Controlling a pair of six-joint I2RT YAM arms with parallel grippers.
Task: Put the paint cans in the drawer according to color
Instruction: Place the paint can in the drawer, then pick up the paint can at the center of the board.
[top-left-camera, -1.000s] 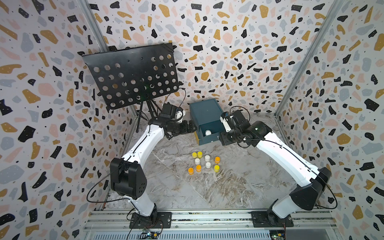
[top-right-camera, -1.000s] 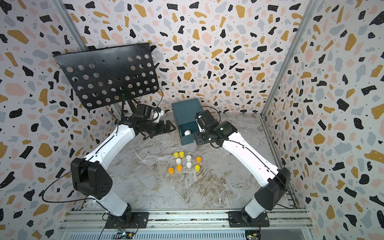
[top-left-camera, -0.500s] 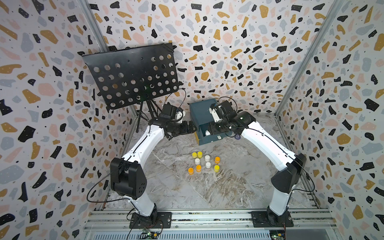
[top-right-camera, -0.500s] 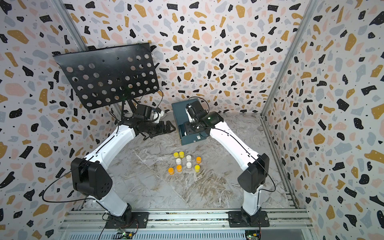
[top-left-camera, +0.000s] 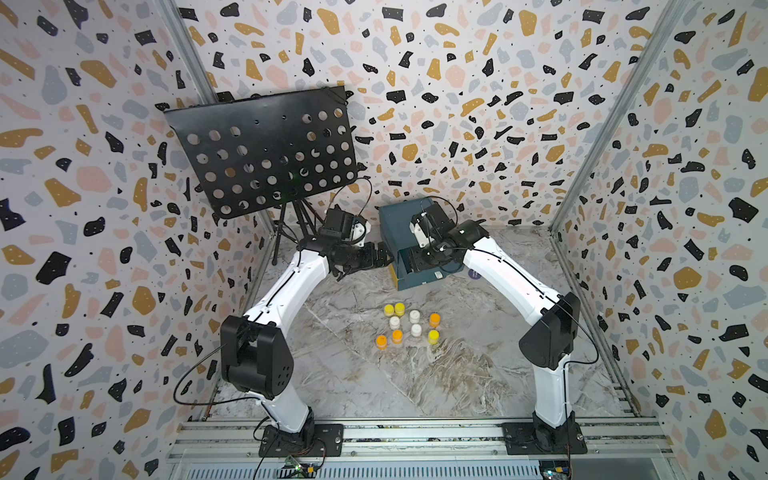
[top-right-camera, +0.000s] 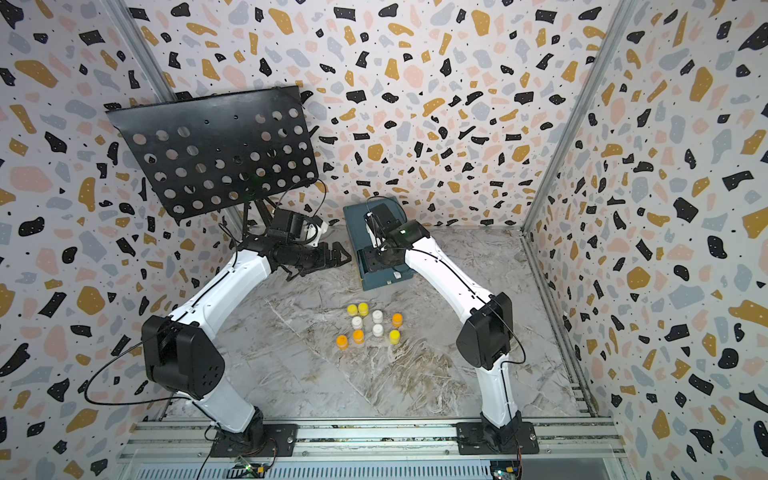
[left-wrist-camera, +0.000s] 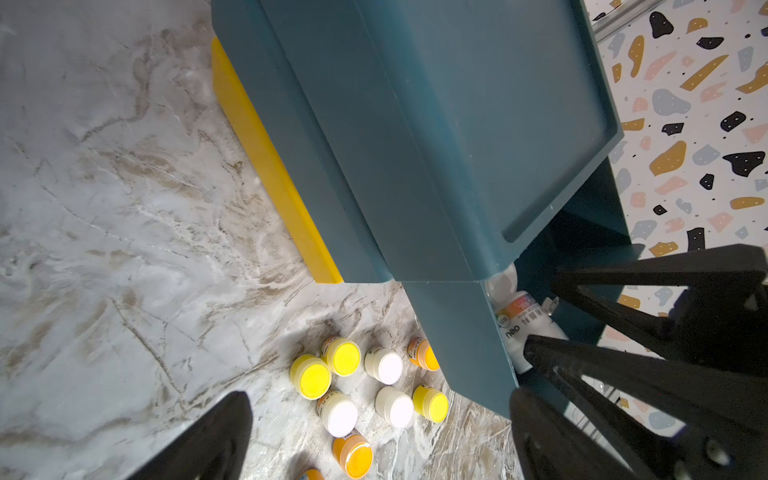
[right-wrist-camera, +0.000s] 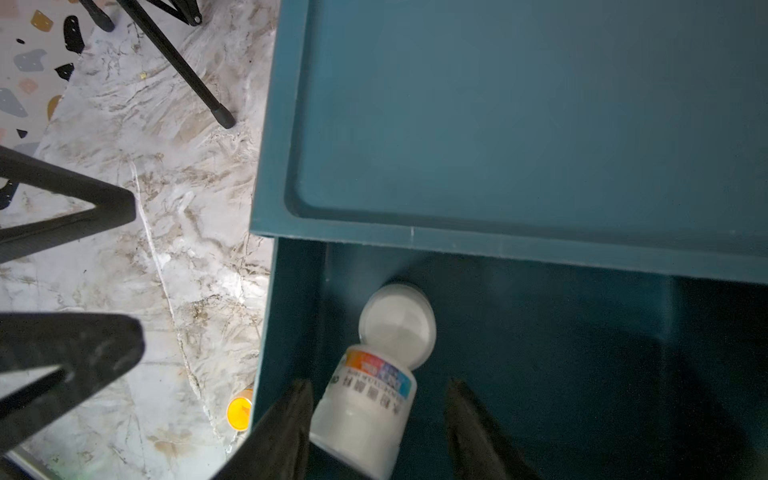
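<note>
1. A black perforated sheet-metal music stand (top-left-camera: 266, 153) stands at about ten o'clock in both top views (top-right-camera: 216, 158), with its desk tilted.
2. Its thin black tripod legs (right-wrist-camera: 183, 70) rest on rubber-tipped feet on the counter.
3. The grey-and-brown marble-patterned counter (top-left-camera: 374, 382) forms the floor of the cell.
4. White walls printed with black, ochre, pink and grey terrazzo flecks (top-left-camera: 457, 75) close it in at nine, twelve and three o'clock.
5. A silvery aluminium corner post (top-left-camera: 602, 124) rises at about one o'clock.
6. A small round purple sticker (top-left-camera: 472, 273) lies flat on the counter, about one o'clock from its middle.
7. A silvery aluminium rail (top-left-camera: 415, 434) runs along the six o'clock edge.
</note>
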